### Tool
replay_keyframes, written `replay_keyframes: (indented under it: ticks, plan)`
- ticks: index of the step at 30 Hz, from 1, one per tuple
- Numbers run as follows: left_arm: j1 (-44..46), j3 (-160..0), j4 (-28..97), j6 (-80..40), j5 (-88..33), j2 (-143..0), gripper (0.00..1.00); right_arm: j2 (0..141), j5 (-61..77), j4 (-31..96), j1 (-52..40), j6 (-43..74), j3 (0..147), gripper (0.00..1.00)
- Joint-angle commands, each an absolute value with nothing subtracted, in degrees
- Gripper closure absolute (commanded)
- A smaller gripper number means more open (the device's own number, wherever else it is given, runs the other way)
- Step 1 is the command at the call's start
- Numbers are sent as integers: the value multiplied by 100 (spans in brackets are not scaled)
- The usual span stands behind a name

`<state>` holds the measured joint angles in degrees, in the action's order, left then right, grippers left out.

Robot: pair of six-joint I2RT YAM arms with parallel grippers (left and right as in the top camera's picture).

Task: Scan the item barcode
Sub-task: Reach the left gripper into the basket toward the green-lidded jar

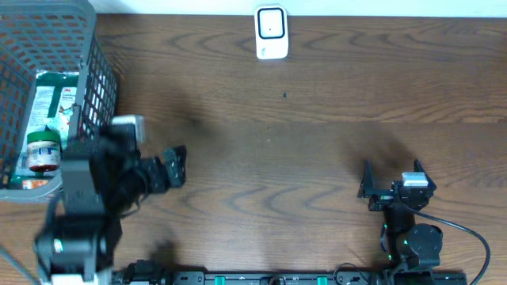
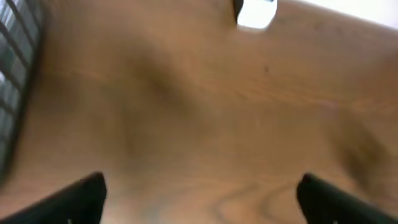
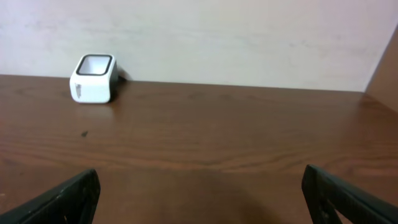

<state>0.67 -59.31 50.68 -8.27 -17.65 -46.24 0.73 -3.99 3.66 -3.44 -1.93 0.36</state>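
The white barcode scanner [image 1: 270, 32] stands at the table's far edge, near the middle; it also shows as the scanner [image 2: 255, 12] in the left wrist view and the scanner [image 3: 93, 79] in the right wrist view. The items lie in the grey basket [image 1: 95, 71] at the left: a green and white packet [image 1: 55, 99] and a small jar [image 1: 43, 150]. My left gripper [image 1: 181, 165] hangs open and empty just right of the basket, over bare wood, its fingertips [image 2: 87, 196] wide apart. My right gripper [image 1: 391, 166] stands open and empty at the front right, fingertips [image 3: 68, 199] far apart.
The basket's mesh wall [image 2: 15, 56] rises close on the left of my left gripper. A pale wall [image 3: 217, 37] runs behind the table's far edge. The wooden tabletop [image 1: 301, 150] stretches between the two arms and the scanner.
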Motion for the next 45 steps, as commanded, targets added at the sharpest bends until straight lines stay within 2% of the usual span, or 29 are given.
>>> replay_keyframes:
  ticks: [1,8,13,16,18,21,28,35,39,43,45]
  plan:
    - [73,-7286,5874,-862,-2018,-5774,0,60,-377,390,-294,-224,30,1]
    - [73,-10003,7618,-862,-2036,-7649,0,60,-377,390,-294,-224,30,1]
    - [71,-10956,7548,-860,-2161,-8154,0,60,-377,390,-294,-224,30,1]
    - [12,-10991,6917,-862,-2080,-8086,0,60,-377,390,-294,-224,30,1]
    - [-75,-10991,6543,-864,-1885,-8020,7,60,-377,390,-294,-224,30,1]
    - [-331,-11093,6375,-867,-1459,-7979,8,60,-377,390,-294,-224,30,1]
    - [-1743,-11203,6486,-891,410,-8060,8,60,-377,390,-294,-224,30,1]
    - [-2985,-11192,6471,-1017,410,-8586,7,60,-377,390,-294,-224,30,1]
    - [-3334,-11157,6462,-1015,410,-9170,7,60,-377,390,-294,-224,30,1]
    - [-3426,-11039,6525,-812,410,-9789,0,60,-377,390,-294,-224,30,1]
    - [-3433,-11024,6580,-607,410,-10110,2,60,-377,390,-294,-224,30,1]
